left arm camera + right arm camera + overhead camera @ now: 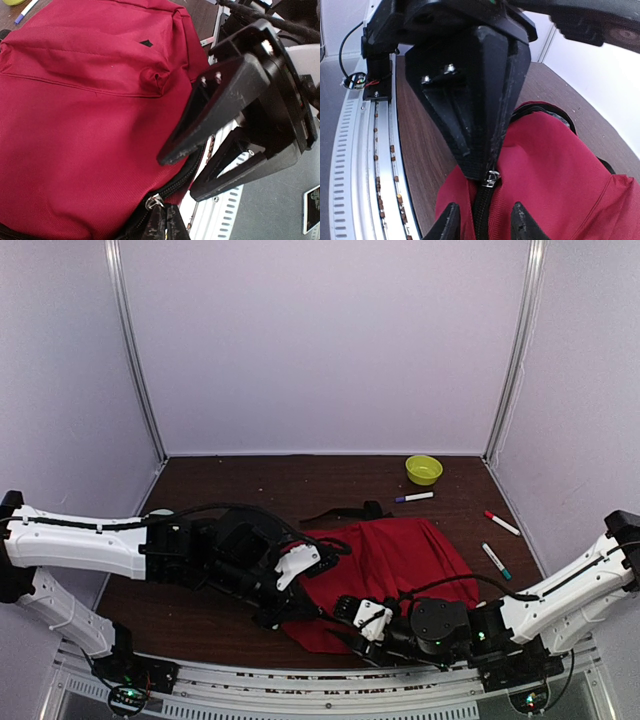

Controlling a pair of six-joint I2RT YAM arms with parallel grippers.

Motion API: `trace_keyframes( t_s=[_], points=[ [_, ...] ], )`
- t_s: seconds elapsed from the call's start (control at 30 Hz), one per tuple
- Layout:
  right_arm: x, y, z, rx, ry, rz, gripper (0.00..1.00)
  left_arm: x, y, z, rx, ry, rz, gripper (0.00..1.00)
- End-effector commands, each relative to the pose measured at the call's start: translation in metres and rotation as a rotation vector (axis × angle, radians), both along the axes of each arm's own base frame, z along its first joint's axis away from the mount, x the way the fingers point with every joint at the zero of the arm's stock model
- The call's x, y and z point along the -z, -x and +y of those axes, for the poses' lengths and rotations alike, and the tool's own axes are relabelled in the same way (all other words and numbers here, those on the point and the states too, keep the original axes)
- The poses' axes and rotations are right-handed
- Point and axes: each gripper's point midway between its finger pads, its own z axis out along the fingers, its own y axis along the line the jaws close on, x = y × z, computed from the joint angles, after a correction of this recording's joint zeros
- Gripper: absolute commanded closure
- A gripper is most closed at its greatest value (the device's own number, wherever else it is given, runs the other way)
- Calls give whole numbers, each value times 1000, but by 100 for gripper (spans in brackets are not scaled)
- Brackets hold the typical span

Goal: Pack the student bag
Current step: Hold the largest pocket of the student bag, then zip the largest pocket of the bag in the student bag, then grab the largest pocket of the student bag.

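Top external view: the red student bag (pixel 400 560) lies flat on the dark wooden table (pixel 230 480), its near edge close to the arms' bases. At that near edge the left gripper (pixel 164 222), jaws pressed together, pinches the metal zipper pull (pixel 154 201) of the bag's black zipper (pixel 180 182). The right gripper (pixel 484 207) faces it just beside, jaws spread either side of the zipper line. Beyond the bag's far right corner sit a yellow-green bowl (pixel 423 469) and a purple-capped marker (pixel 414 497). A red-capped marker (pixel 502 523) and a green-capped marker (pixel 496 561) lie to the bag's right.
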Motion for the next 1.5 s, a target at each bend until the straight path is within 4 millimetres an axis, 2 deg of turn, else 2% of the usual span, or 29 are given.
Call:
trace_keyframes(
  t_s=[0.0,0.33,0.57,0.87,1.03,1.23,1.3,1.37,1.4,1.43,1.47],
  points=[
    [-5,-5,4,43,5,-4,71,-33,4,-23,34,129,-10,100],
    [22,-5,-15,73,81,63,100,-22,4,-12,-2,97,6,100],
    [27,-3,-35,78,94,94,100,2,-11,19,-117,-29,-42,100],
    [27,1,-47,63,96,127,100,7,-41,53,-277,-89,-71,100],
    [30,6,-48,43,106,149,100,11,-46,59,-292,-131,-85,100],
    [29,15,-57,8,99,155,100,38,-64,82,-380,-222,-76,100],
    [29,14,-59,15,106,150,100,29,-58,72,-327,-157,-59,100],
    [31,14,-58,17,112,151,100,10,-35,49,-177,-40,-35,100],
    [30,14,-57,17,108,152,100,2,-29,42,-142,1,-51,100],
    [30,14,-56,17,104,153,100,-4,-17,34,-86,33,-79,96],
    [30,14,-54,17,98,152,100,-5,-12,31,-64,54,-98,85]
  ],
)
